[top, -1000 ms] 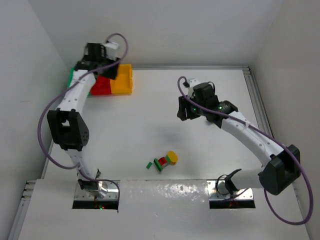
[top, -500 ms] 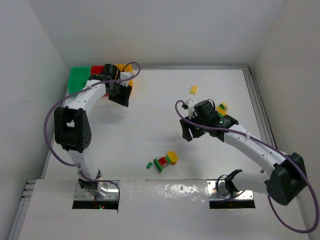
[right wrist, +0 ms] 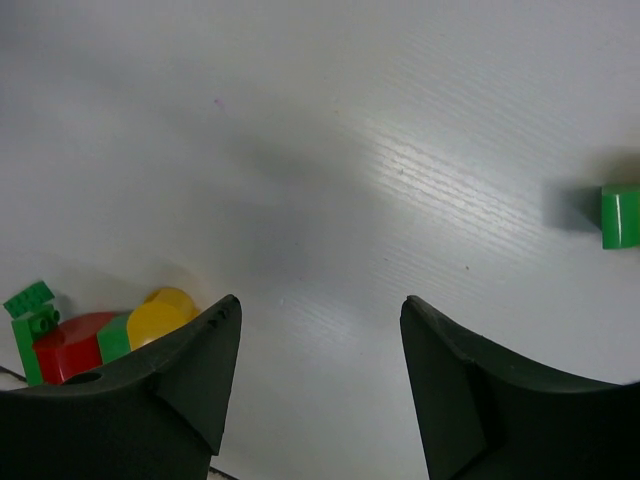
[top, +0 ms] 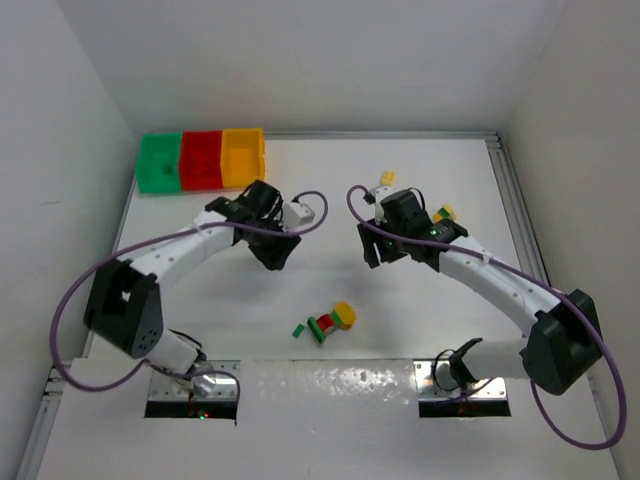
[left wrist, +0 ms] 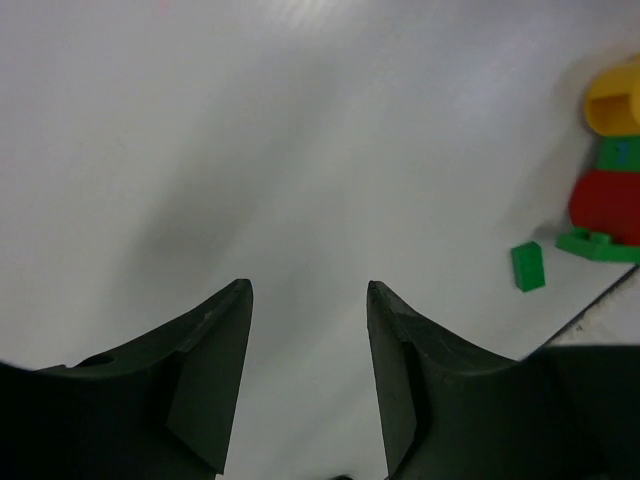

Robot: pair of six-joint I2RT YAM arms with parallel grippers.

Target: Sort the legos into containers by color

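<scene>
Left hand being held mid-frame over the white counter, fingers apart with nothing between them, right hand likewise being held apart and empty, legos lying clustered at lower centre, containers sitting at upper left.

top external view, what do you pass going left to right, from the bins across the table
green bin → red bin → yellow bin → left gripper → loose green lego → stacked legos → far yellow lego → rightmost yellow lego
</scene>
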